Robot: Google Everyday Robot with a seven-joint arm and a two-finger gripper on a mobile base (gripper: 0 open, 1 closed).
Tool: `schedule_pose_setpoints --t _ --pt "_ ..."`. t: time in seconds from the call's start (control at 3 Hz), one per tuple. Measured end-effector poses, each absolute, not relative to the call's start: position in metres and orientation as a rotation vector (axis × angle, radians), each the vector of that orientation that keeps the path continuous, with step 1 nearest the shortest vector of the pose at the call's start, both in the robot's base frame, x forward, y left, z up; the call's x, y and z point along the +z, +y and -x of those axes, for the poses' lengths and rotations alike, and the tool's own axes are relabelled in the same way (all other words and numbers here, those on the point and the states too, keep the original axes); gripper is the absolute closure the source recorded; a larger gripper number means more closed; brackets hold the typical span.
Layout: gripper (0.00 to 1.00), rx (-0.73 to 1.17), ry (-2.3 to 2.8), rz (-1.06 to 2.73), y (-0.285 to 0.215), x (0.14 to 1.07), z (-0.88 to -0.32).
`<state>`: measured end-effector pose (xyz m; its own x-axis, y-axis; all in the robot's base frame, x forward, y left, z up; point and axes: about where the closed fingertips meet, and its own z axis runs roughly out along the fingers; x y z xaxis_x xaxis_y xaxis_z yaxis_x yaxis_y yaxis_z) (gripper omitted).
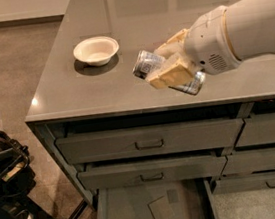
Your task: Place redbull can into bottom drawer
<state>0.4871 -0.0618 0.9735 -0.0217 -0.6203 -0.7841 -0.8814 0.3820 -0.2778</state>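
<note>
My gripper (pixel 169 62) is shut on the redbull can (pixel 147 64), a slim silver-and-blue can held on its side, tilted down to the right, above the front part of the grey countertop. Its tan fingers (pixel 169 72) clamp the can's middle; both shiny ends stick out. The bottom drawer (pixel 140 209) stands pulled open below, a wide shallow dark grey drawer with a square tan patch (pixel 161 209) on its floor. The can is well above the drawer and slightly to the right of its middle.
A cream bowl (pixel 96 50) sits on the countertop (pixel 74 89) left of the can. Two shut wide drawers with bar handles (pixel 149 143) lie above the open one. A neighbouring drawer stack (pixel 269 134) is at right. Dark gear (pixel 2 174) stands on the floor at left.
</note>
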Motion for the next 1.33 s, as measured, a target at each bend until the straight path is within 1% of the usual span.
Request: schedule_pose_setpoints --t 0.33,0.67,1.33 --pt "1.0 0.378 1.766 1.262 -0.071 0.949 -0.479" --pt "1.0 0.41 1.814 1.154 -0.087 0.891 -0.466" --pt "1.0 0.444 1.882 1.006 -0.109 0.768 -0.46"
